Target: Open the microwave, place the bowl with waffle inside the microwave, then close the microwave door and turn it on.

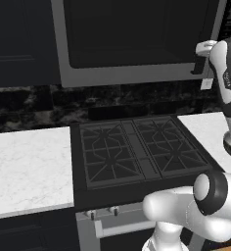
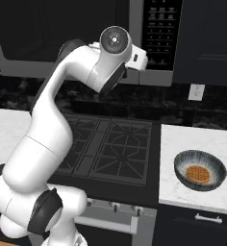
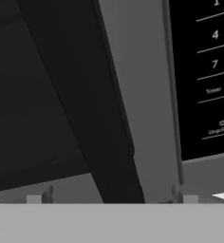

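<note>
I am watching the gripper [image 3: 109,197] sitting right up against the microwave door [image 1: 137,39], its fingers [image 3: 38,195] spread apart to either side of the dark vertical bar handle [image 3: 92,114], not closed on it. The door is lying shut on the microwave [image 2: 139,29], beside the button panel [image 3: 204,71]. The bowl [image 2: 200,170] with the waffle [image 2: 197,173] is resting on the white counter [image 2: 182,139], right of the gas stove [image 1: 137,152].
</note>
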Robot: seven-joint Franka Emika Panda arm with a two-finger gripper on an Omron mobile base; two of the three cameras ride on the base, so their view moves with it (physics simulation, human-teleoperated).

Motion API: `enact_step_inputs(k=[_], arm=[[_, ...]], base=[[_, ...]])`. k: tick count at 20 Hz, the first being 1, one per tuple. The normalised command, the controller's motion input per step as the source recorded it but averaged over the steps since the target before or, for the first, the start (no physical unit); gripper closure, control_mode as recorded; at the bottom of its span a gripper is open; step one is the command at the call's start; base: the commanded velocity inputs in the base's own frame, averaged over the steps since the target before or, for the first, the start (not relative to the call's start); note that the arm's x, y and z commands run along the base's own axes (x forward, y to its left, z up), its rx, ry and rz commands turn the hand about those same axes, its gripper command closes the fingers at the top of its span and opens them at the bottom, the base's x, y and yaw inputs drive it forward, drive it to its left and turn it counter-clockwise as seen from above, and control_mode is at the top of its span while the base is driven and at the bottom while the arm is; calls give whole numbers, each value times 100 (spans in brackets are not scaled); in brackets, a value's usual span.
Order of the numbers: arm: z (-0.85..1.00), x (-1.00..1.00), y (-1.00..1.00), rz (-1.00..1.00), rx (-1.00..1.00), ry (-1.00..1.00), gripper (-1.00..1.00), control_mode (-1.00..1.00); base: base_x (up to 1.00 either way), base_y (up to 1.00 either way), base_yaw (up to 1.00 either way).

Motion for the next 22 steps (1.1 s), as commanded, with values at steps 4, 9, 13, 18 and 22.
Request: enact_step_inputs(k=[4,9,13,18,22], arm=[[-1,31,0,-4,0,0,-100,-100],[-10,33,0,-1,0,-3,-100,-100],[-10,39,0,0,2,-1,-100,-100],[-9,42,0,0,4,0,-100,-100],[-5,36,0,0,0,3,100,-100]], base=[[0,0,0],[0,0,0],[0,0,0],[0,0,0],[0,0,0]])
